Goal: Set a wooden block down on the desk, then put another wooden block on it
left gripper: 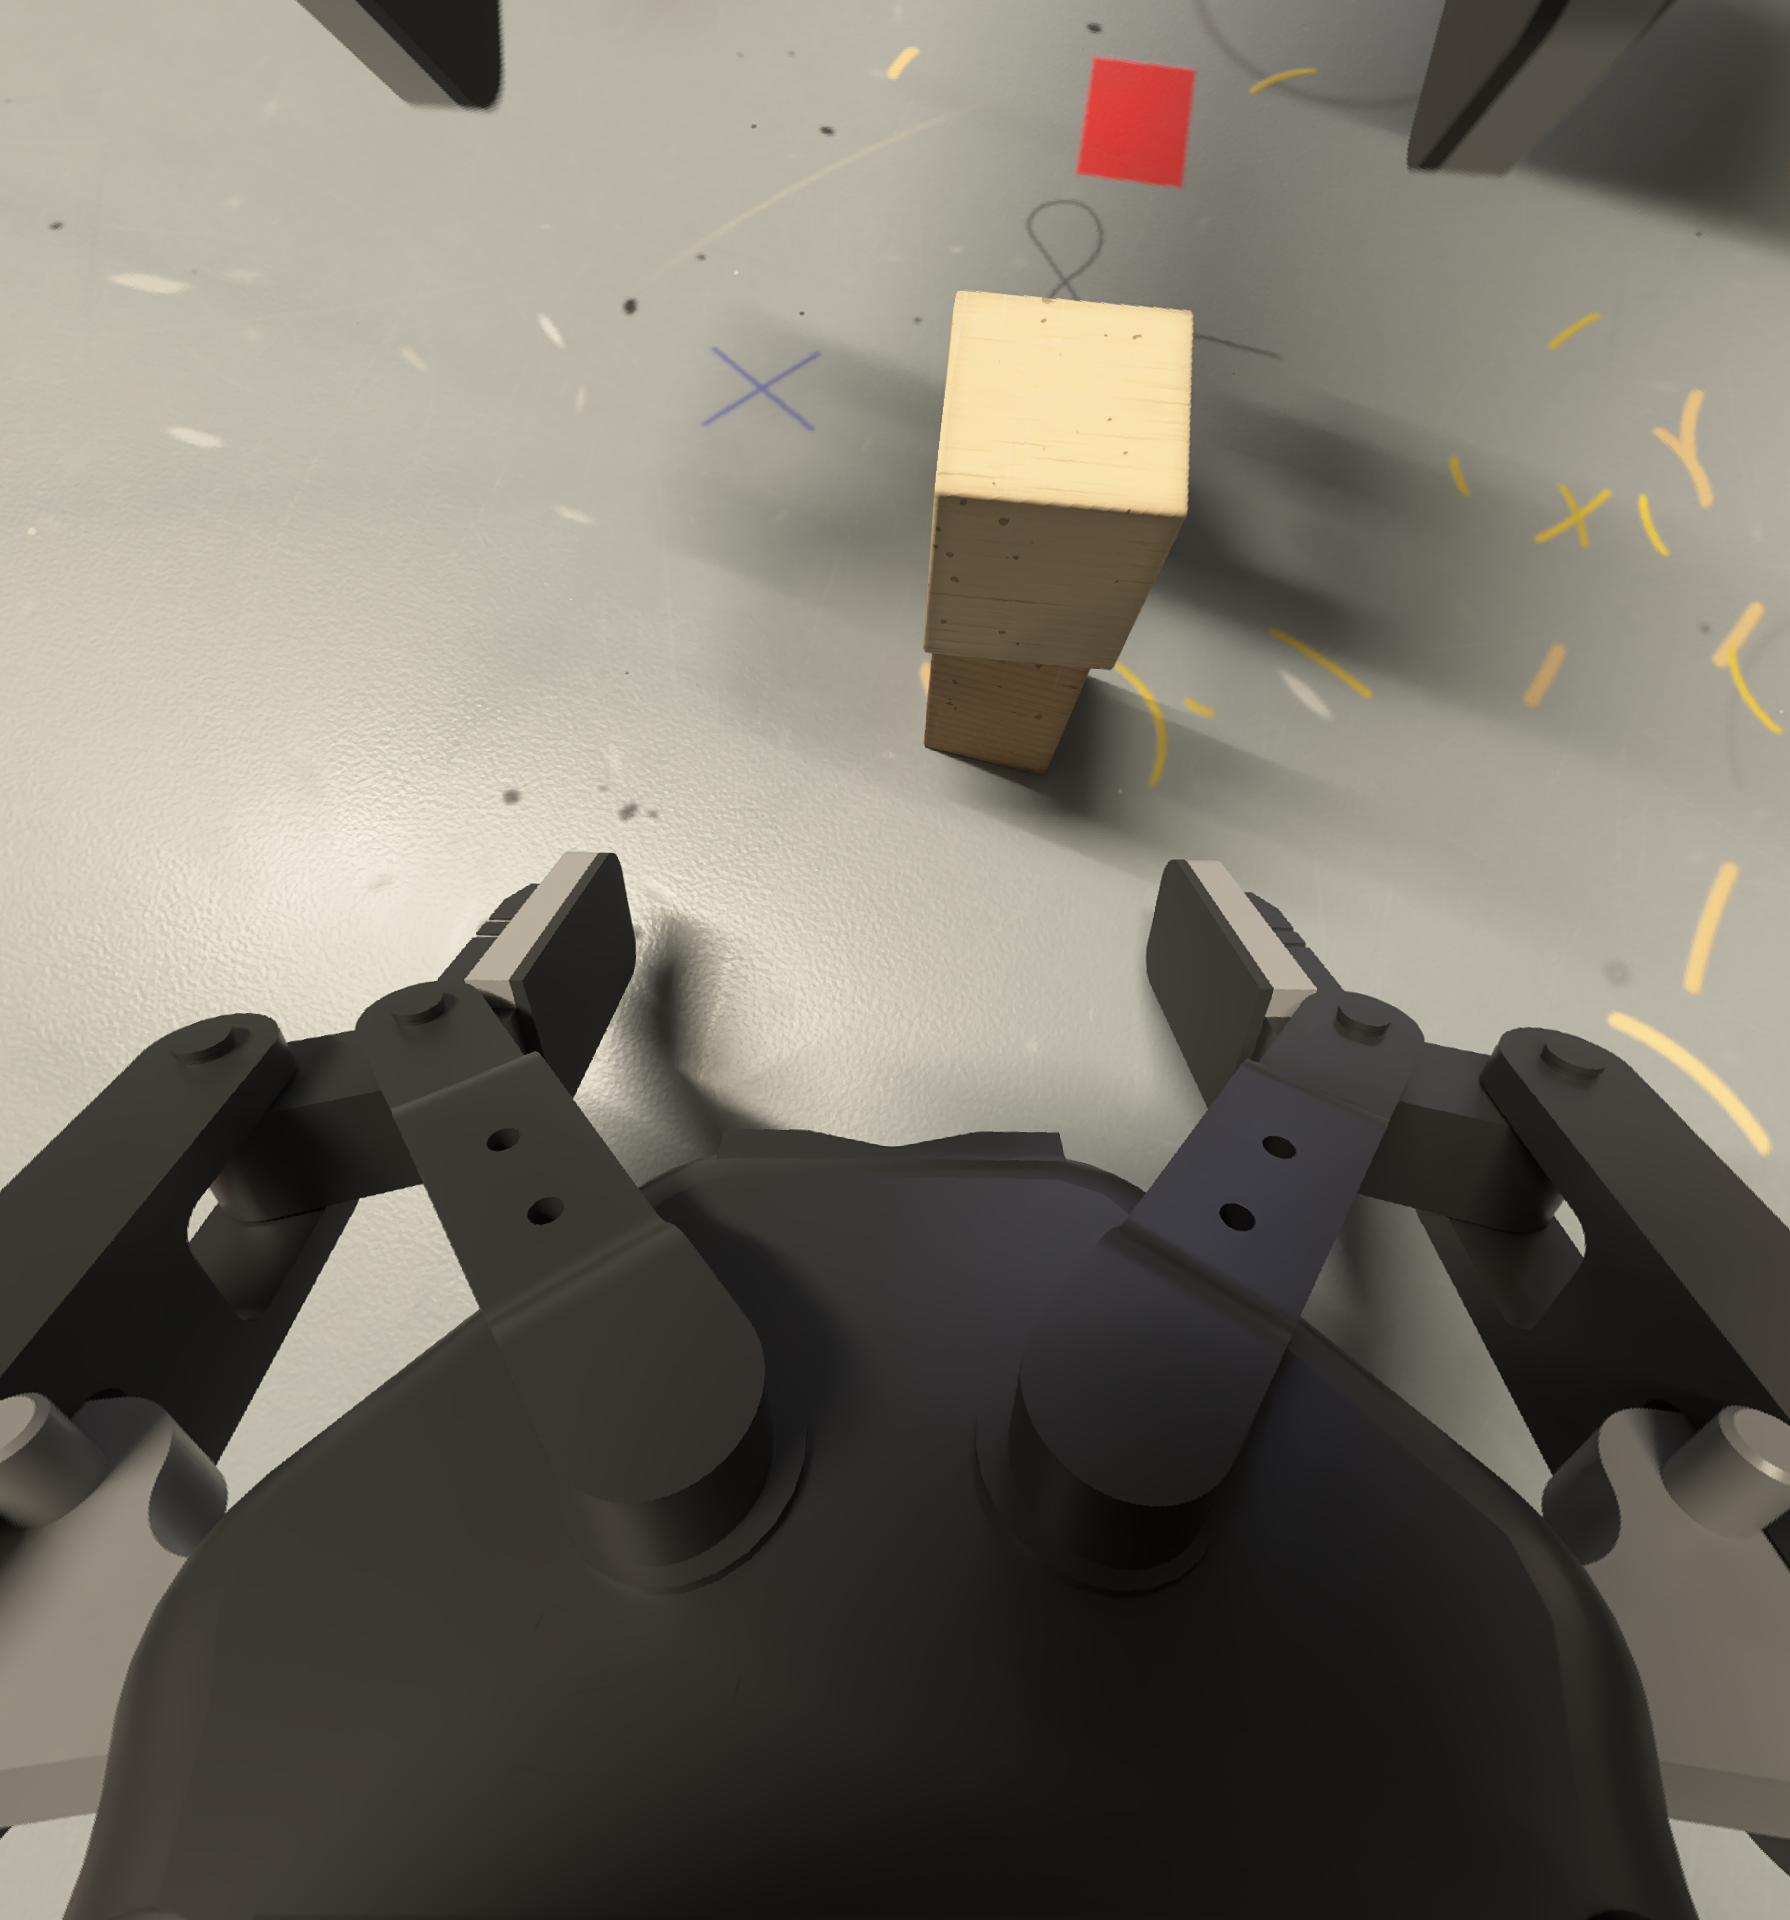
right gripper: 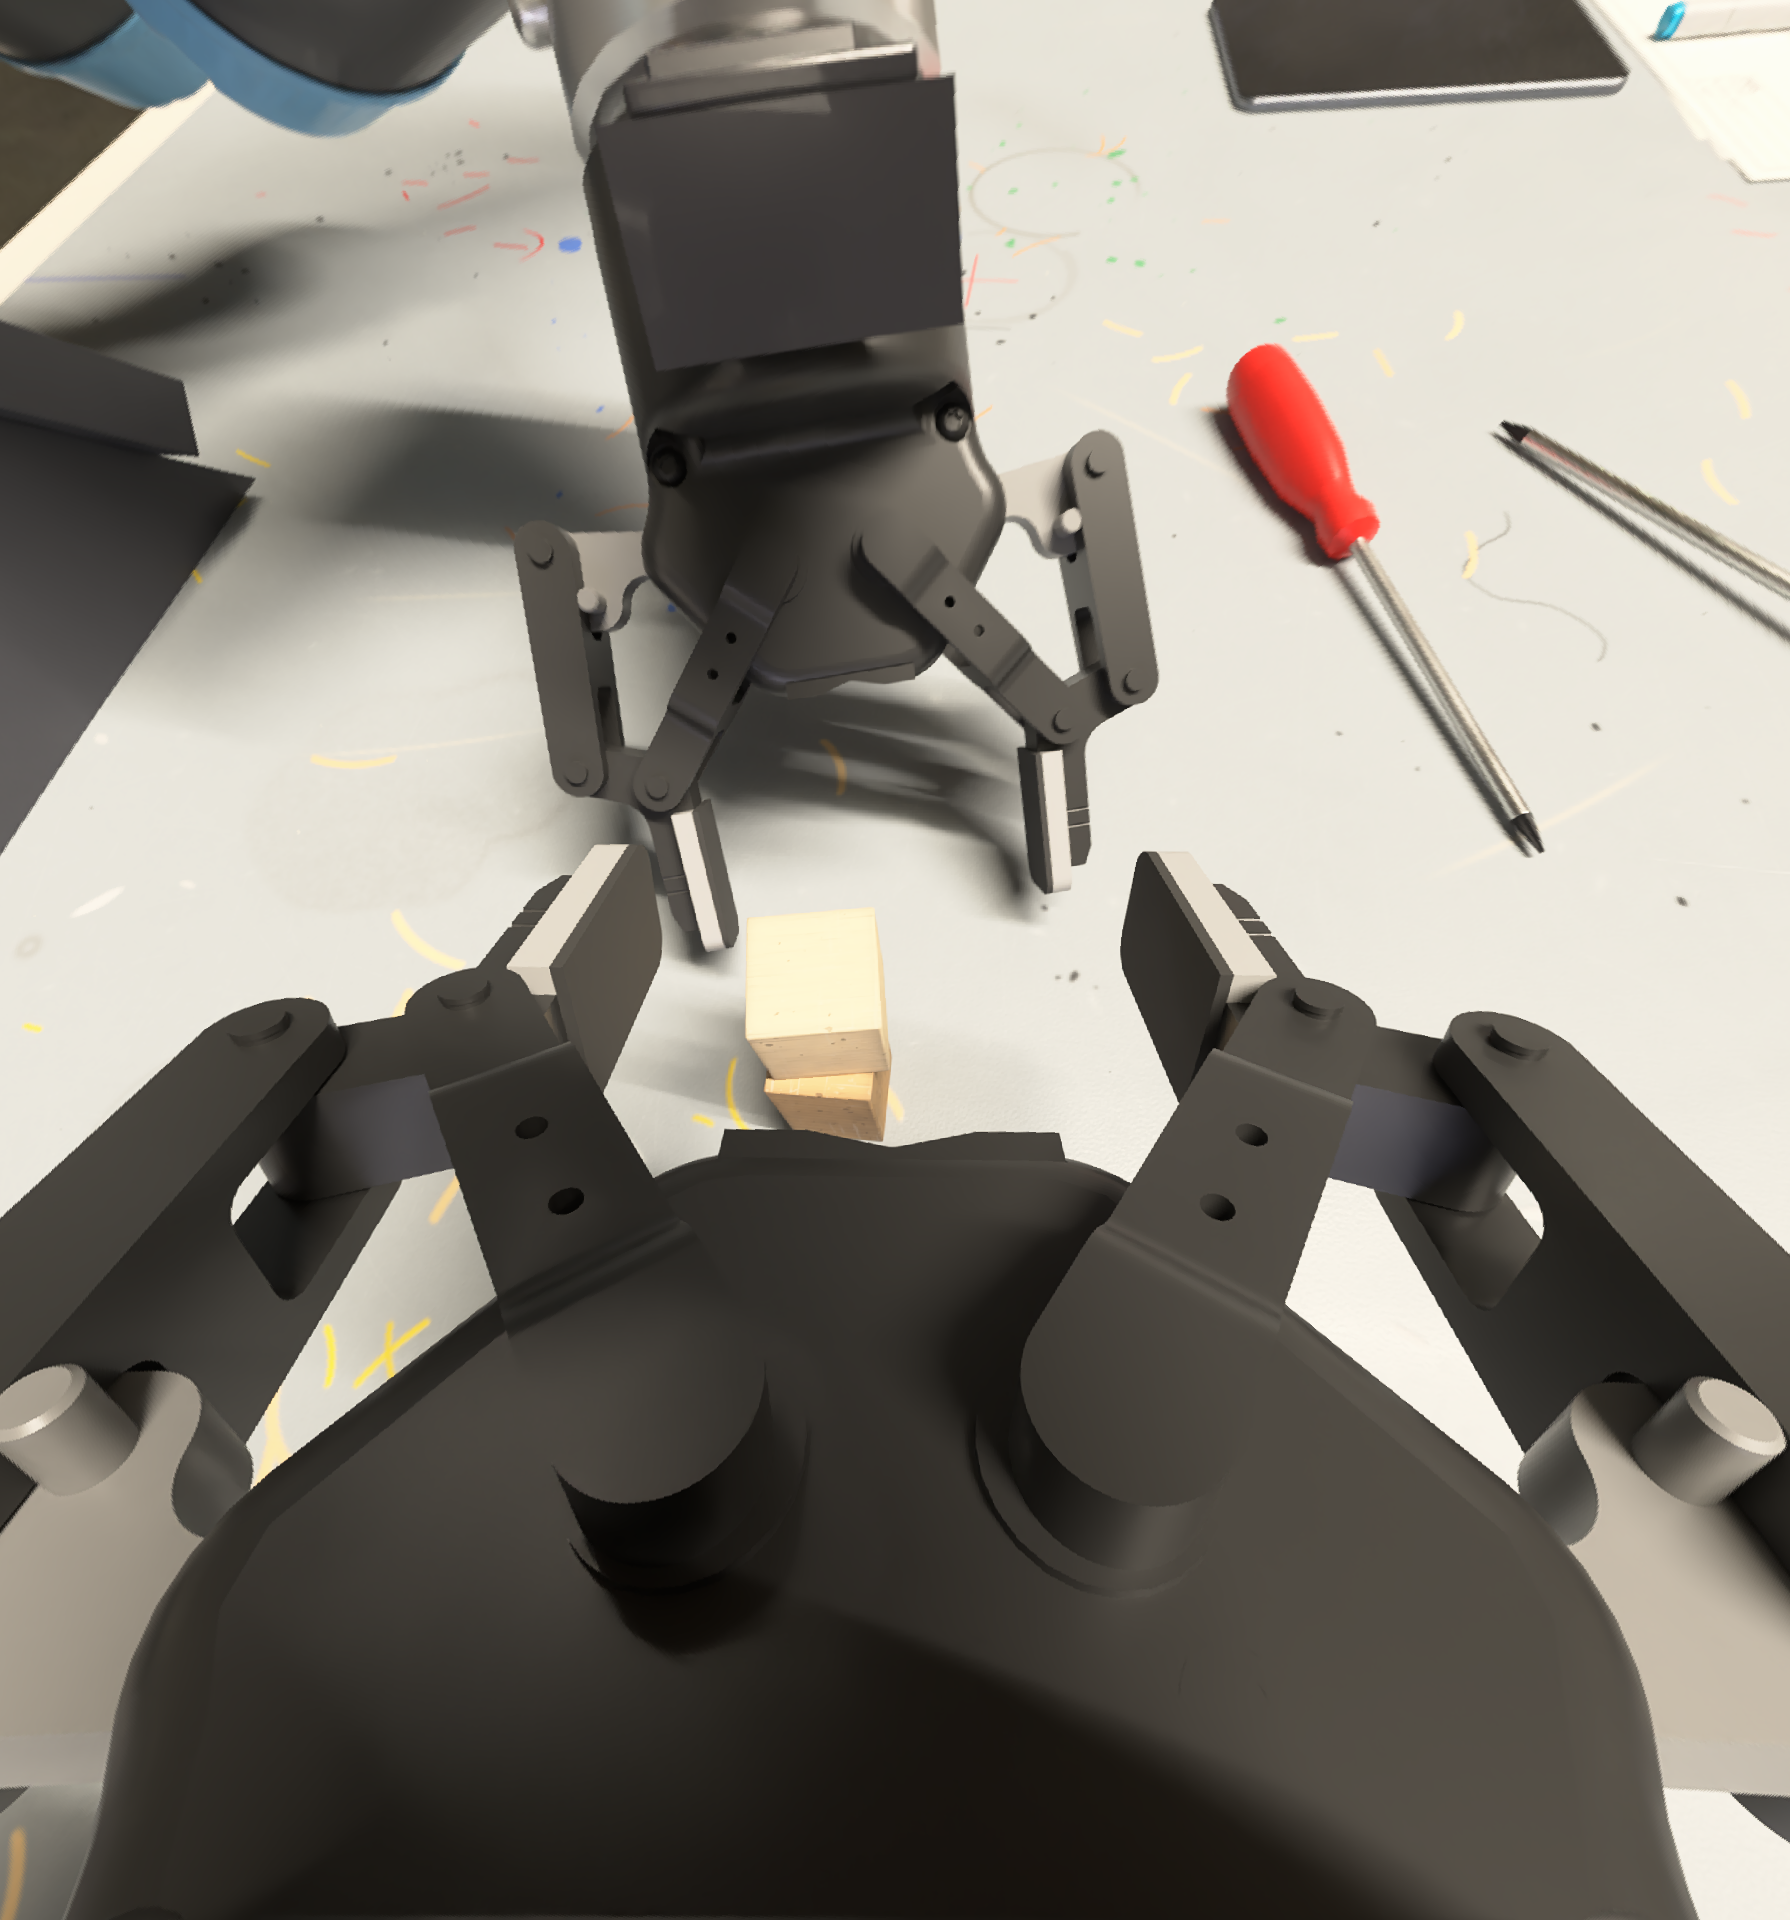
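Plainly, writing: none legible on any object; the desk (left gripper: pixel 351 644) carried only scribbled pen marks and crosses.
Upper block (left gripper: pixel 1062 468): pale wood, sat on the lower block, shifted slightly off its edges; no clear long axis, top face flat and level.
Lower block (left gripper: pixel 1000 717): darker wood, stood on the desk, mostly hidden beneath the upper one.
Stack axis: vertical.
Left gripper (left gripper: pixel 891 935): fingers spread apart, holding nothing, hung short of the stack.
Right gripper (right gripper: pixel 891 935): fingers spread apart, empty, above the stack, with the blocks between and below its tips.
Red square (left gripper: pixel 1137 122): flat on the desk beyond the stack.
Red-handled screwdriver (right gripper: pixel 1317 468): lay well apart from the blocks.
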